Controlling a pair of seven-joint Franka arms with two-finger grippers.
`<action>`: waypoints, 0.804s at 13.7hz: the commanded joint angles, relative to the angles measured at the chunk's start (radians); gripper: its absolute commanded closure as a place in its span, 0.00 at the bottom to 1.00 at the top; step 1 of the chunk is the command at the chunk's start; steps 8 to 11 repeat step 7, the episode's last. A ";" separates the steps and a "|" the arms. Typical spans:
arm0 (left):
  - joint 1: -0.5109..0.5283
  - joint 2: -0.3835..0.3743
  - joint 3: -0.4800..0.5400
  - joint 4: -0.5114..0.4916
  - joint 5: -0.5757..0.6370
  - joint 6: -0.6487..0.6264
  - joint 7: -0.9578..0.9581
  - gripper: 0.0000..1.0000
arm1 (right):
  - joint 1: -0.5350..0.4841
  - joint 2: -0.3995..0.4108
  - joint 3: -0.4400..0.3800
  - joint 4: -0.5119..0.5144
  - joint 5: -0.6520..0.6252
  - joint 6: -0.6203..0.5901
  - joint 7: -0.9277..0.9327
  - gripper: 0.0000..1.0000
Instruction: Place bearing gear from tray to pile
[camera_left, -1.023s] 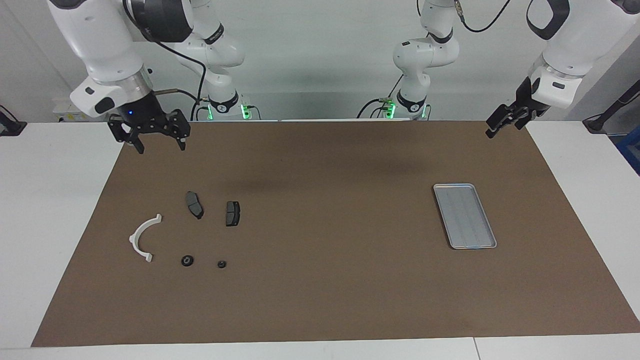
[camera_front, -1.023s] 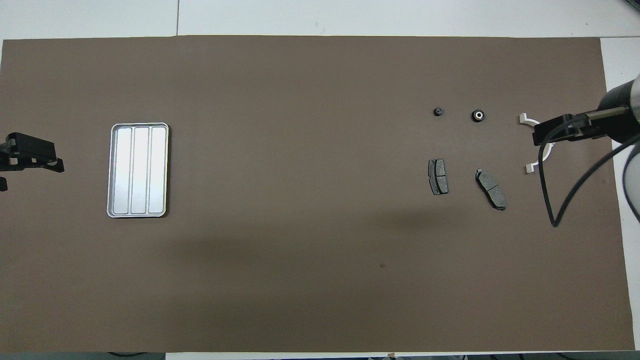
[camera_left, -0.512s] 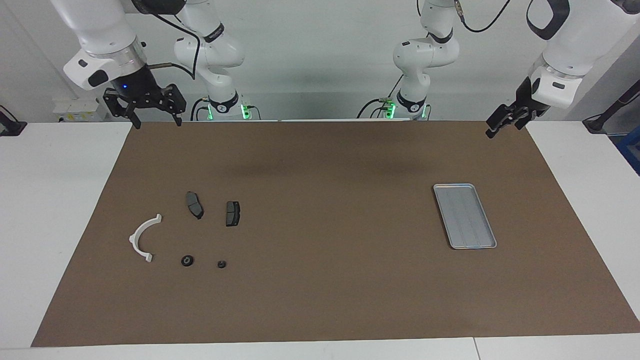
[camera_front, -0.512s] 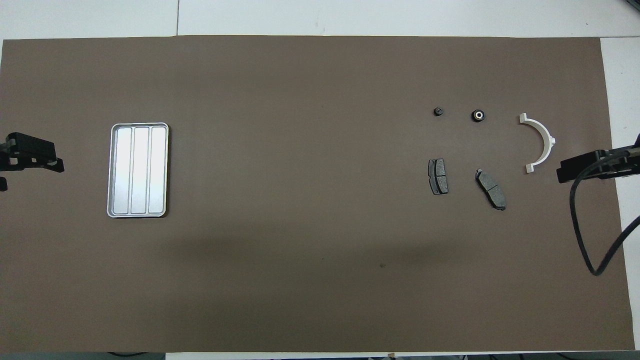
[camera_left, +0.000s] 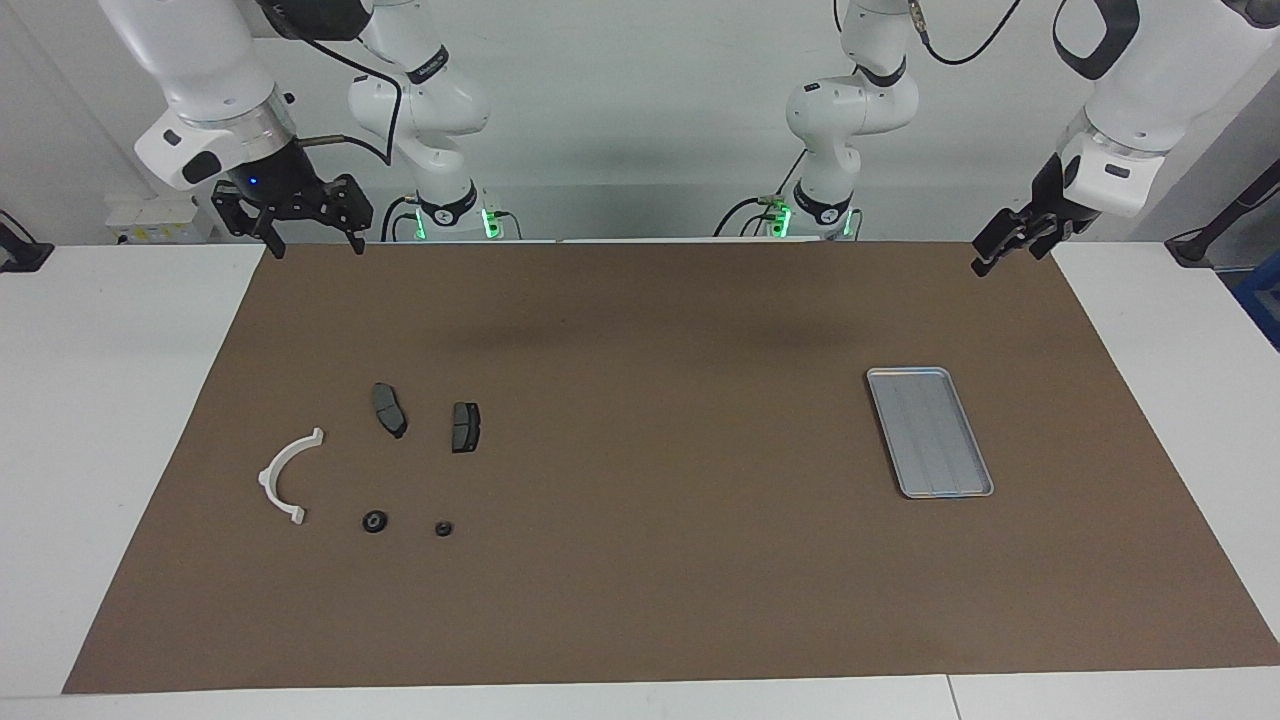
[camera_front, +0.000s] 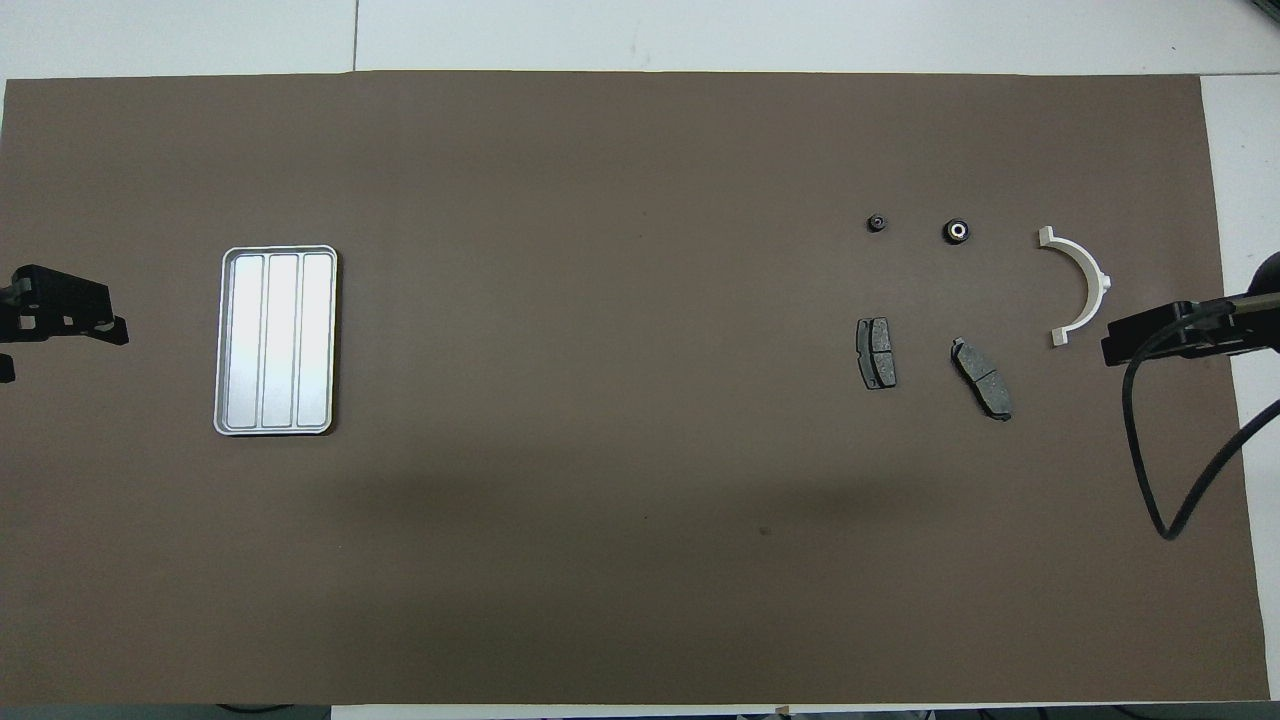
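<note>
Tray (camera_left: 930, 432) bare, toward left arm's end. Two small black bearing gears (camera_left: 374, 521) on mat with pile (camera_left: 290, 476).

Right gripper (camera_left: 311, 246) raised over mat edge, fingers spread wide, empty. Left gripper (camera_left: 1008, 246) waits; fingers wide open.

Risk: gears round, could roll if nudged.

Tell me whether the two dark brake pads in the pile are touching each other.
Apart. The overhead view shows bare brown mat between the one brake pad and the other brake pad; the facing view shows the same gap.

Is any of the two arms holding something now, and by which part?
Nothing is held. The right end effector is open and empty; the left end effector shows nothing in it. The tray is empty.
</note>
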 joint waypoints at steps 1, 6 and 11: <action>-0.012 -0.016 0.010 -0.011 0.003 -0.012 0.008 0.00 | -0.015 -0.011 0.008 -0.010 0.023 0.055 0.003 0.00; -0.012 -0.016 0.011 -0.011 0.003 -0.014 0.008 0.00 | -0.012 -0.015 0.011 -0.016 0.022 0.061 0.004 0.00; -0.012 -0.016 0.011 -0.011 0.003 -0.012 0.008 0.00 | -0.011 -0.017 0.011 -0.017 0.022 0.061 0.003 0.00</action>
